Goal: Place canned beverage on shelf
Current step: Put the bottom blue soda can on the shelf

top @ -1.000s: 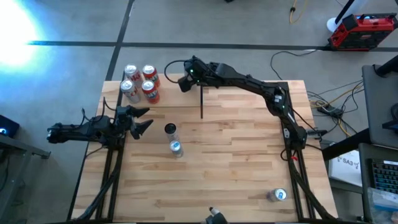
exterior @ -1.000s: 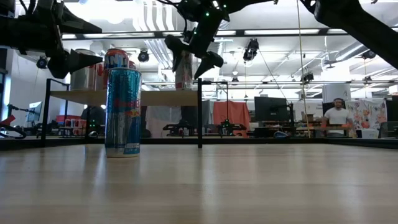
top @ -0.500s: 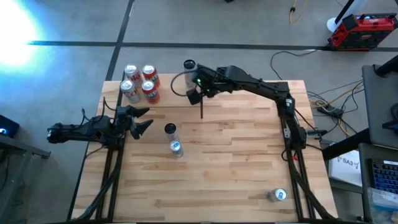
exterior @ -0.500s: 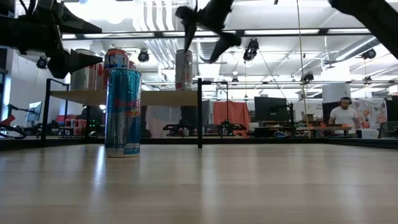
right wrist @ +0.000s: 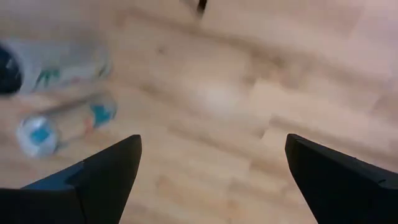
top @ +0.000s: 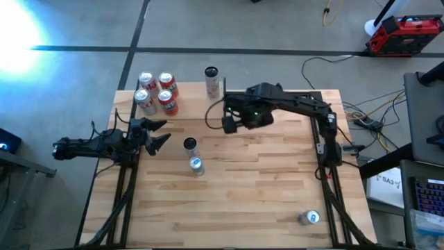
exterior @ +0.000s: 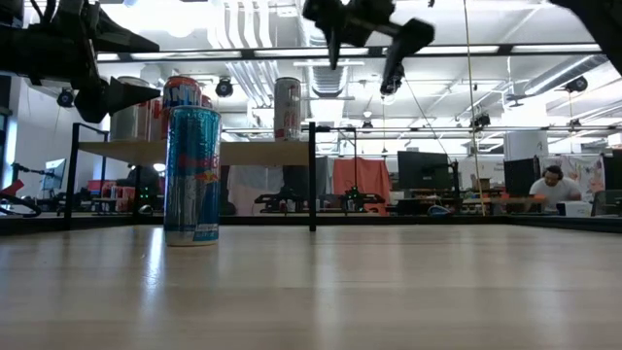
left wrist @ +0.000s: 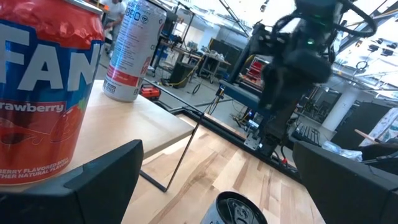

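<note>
The shelf [top: 191, 94] is a pale board on a thin black frame at the table's far left. Several cans stand on it, among them a red strawberry can [left wrist: 43, 106]. A slim silver can [top: 211, 79] stands upright on its base at the shelf's right end; it also shows in the low view [exterior: 287, 109]. My right gripper [top: 223, 121] is open and empty, in the air near side of and right of that can, high in the low view [exterior: 364, 44]. My left gripper [top: 163, 133] is open and empty at the table's left edge, beside the shelf.
A tall blue can [exterior: 191, 175] and a dark-topped can [top: 189, 144] stand on the table left of centre. Another can [top: 311, 218] is near the front right corner. The shelf's black post [exterior: 312, 175] stands at mid table. Bare tabletop lies at centre and right.
My right gripper has moved away from around the slim can on the shelf's right end and drawn back toward the table's near and right side. The can stays upright on the shelf.
</note>
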You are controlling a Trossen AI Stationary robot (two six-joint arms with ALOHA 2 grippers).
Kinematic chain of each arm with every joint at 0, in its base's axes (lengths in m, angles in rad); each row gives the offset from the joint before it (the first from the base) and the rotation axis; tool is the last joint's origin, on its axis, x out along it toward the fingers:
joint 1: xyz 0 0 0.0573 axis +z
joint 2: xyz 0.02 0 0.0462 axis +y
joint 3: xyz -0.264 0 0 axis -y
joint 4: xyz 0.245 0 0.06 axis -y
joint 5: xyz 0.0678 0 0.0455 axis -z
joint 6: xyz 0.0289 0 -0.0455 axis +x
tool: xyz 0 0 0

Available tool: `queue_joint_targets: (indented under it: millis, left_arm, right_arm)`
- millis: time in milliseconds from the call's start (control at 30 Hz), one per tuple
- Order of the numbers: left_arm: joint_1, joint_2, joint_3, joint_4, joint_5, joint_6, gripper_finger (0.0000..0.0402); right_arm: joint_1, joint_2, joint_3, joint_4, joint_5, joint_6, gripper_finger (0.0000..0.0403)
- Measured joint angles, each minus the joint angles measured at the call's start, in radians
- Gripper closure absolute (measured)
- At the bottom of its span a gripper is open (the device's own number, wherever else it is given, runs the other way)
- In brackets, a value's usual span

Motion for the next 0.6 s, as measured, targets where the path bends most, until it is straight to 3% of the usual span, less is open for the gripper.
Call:
queue_joint_targets:
  millis: [233,400,600]
  left_arm:
    - [0.000,0.002,0.000,0.000,0.000,0.000,0.0003]
    - [0.000,0.002,0.000,-0.001,0.000,0.000,0.0003]
    - [0.000,0.002,0.000,0.000,0.000,0.000,0.0003]
  right_arm:
    - [0.104,-0.131,-0.234,-0.001,-0.037,0.147,0.0022]
    - [0.229,-0.264,-0.405,-0.001,-0.043,0.354,0.0022]
    - [0.454,-0.354,-0.540,0.001,-0.054,0.697,0.0022]
